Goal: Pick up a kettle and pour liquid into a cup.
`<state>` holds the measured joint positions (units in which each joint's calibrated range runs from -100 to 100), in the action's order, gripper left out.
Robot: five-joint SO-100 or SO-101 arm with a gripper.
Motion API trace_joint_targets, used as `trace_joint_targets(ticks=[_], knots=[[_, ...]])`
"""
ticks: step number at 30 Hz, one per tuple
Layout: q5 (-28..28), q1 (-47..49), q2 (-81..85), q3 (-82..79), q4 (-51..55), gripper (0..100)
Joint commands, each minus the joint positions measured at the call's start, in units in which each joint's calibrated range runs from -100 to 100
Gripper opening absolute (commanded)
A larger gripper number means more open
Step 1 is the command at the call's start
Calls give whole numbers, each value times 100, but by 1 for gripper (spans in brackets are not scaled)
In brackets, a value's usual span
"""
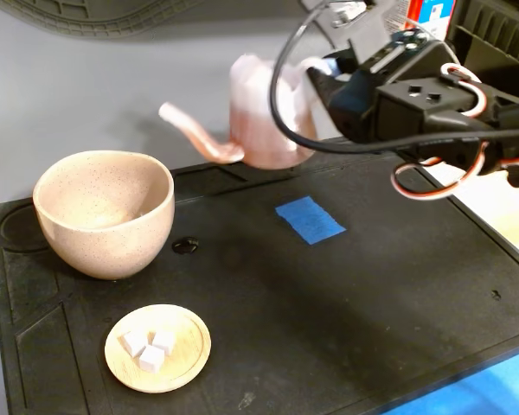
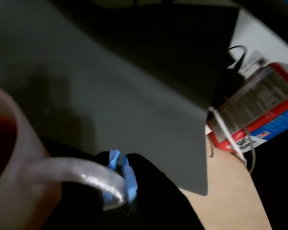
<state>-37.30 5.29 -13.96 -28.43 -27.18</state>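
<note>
My gripper (image 2: 116,184) is clamped on the loop handle of the kettle (image 1: 264,117), holding it above the far edge of the black mat (image 1: 346,294), its spout pointing left in the fixed view toward the speckled cup (image 1: 104,212).

Fixed view: arm hides the kettle (image 1: 264,121) handle and right side; gripper fingertips not visible, jaw state unreadable. Cup (image 1: 105,212) interior bottom unclear, liquid not discernible there. Wrist view: kettle cut off at left edge, blurred.
</note>
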Motion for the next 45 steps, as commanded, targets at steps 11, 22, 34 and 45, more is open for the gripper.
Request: trace_joint_targets(ticks=[11, 22, 34, 45], knots=[[195, 205, 338, 783, 353, 1], [431, 296, 338, 792, 361, 1], [1103, 410, -661, 2571, 811, 1], [1785, 410, -635, 2752, 820, 1]])
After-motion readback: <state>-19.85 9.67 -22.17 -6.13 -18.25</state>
